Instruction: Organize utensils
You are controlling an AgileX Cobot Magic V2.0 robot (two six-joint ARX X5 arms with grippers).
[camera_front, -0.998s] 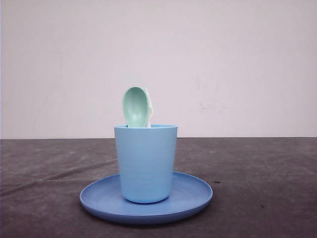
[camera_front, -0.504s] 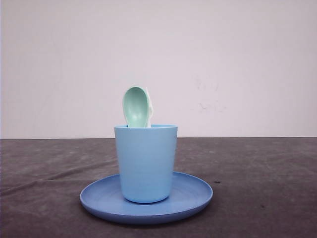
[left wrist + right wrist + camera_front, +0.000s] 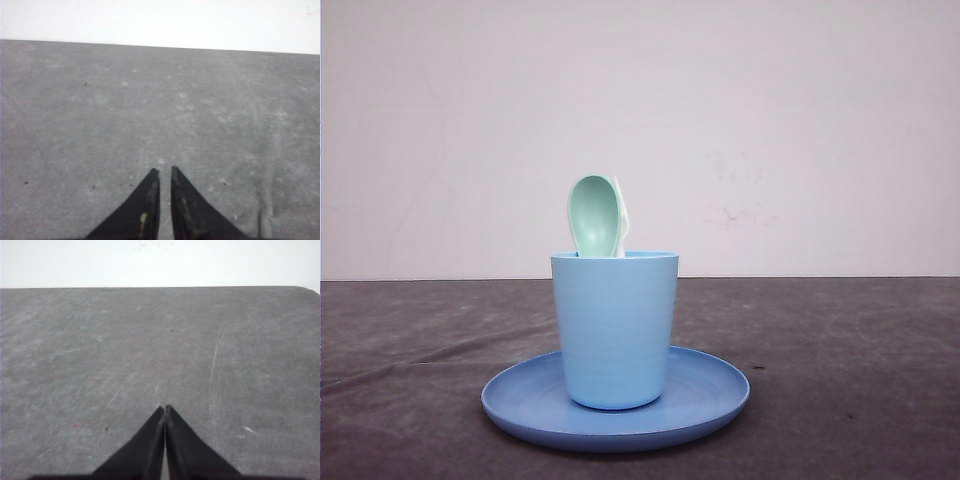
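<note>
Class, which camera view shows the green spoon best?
The front view: the spoon stands bowl-up in the cup, with the fork half hidden behind it. The two wrist views show grey table and each arm's own fingertips instead.

A smooth, matt plastic mint-green spoon [image 3: 594,214] stands in a smooth, faintly satin light blue plastic cup [image 3: 615,330] on a matching blue plate [image 3: 710,395]. The grey surface [image 3: 860,370] looks matt, scuffed and lightly scratched.

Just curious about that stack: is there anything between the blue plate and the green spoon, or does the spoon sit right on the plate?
In the front view, a light blue cup stands on the plate, and the spoon stands inside it.
</note>
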